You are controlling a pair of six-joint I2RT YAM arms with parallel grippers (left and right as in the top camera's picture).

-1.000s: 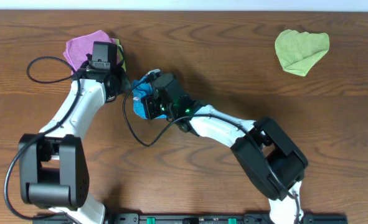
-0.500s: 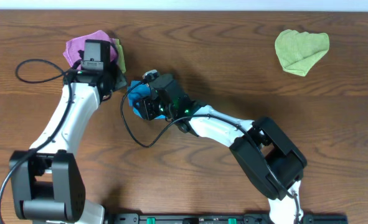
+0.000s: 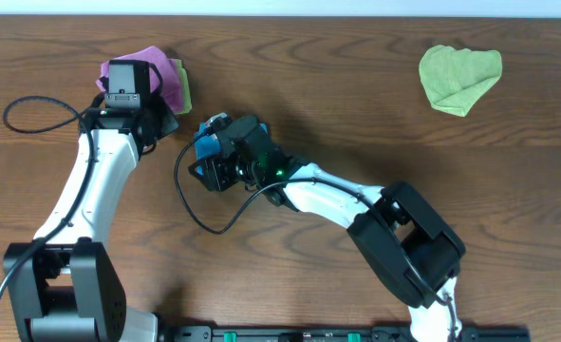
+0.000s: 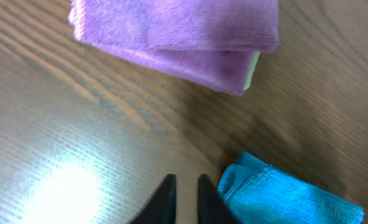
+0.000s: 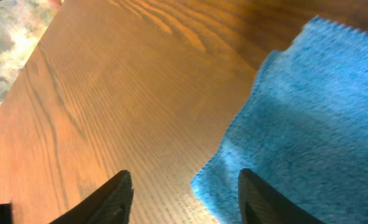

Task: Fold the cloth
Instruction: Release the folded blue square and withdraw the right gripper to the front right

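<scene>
The cloth [image 3: 207, 144] is a small flat-folded sky-blue piece left of the table's middle, mostly hidden under my right wrist in the overhead view. My right gripper [image 3: 202, 163] hovers over it, open wide. In the right wrist view the cloth [image 5: 308, 118] fills the right side, its edge lying between the fingers of the right gripper [image 5: 184, 190]. My left gripper [image 3: 161, 122] is up and to the left, apart from the cloth. Its fingers [image 4: 168, 190] stand a narrow gap apart on the left gripper [image 4: 187, 190], with bare table between them and the cloth [image 4: 283, 196] just to their right.
A folded pink-purple cloth [image 3: 142, 71] [image 4: 177, 31] lies at the back left with a lime edge [image 4: 253, 65] under it. A lime-green cloth [image 3: 460, 78] sits at the back right. A black cable [image 3: 195, 204] loops over the table between the arms.
My left gripper has begun to open and pulled back up and left toward the pink-purple cloth. My right gripper has opened and shifted a little left over the cloth.
</scene>
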